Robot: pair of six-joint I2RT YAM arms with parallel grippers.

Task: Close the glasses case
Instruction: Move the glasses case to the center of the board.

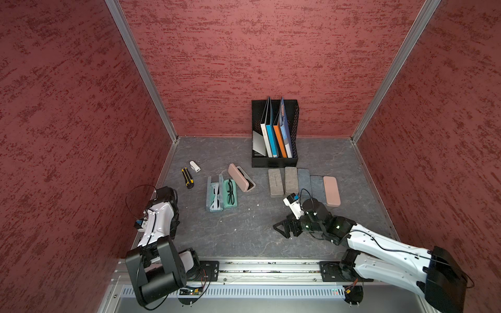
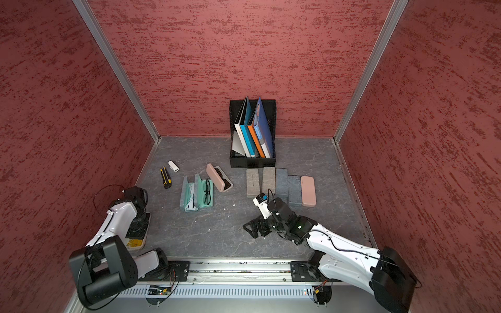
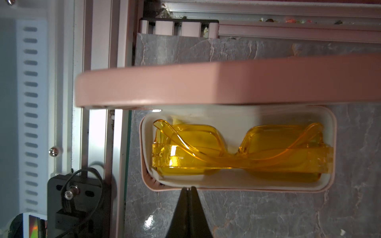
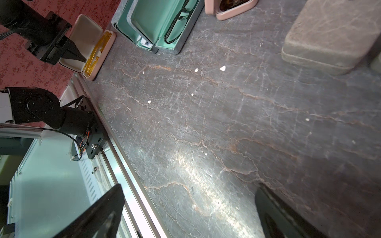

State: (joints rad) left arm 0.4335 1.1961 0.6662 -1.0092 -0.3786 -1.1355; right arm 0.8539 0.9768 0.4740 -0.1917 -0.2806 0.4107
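Left wrist view: pink glasses case sits at front left corner of tabletop, lid raised, yellow glasses inside. My left tool pinched narrow, empty, tips at base rim. Right tool wide, idle, well apart. Step, I judge: approach to lid. Next: tip lid over onto base without sliding case.

Pink hard glasses case w/ yellow specs: mostly hidden under white left arm in a top view. Lid blurred, cut off. Right gripper fingers blurred, cropped at pic edge.
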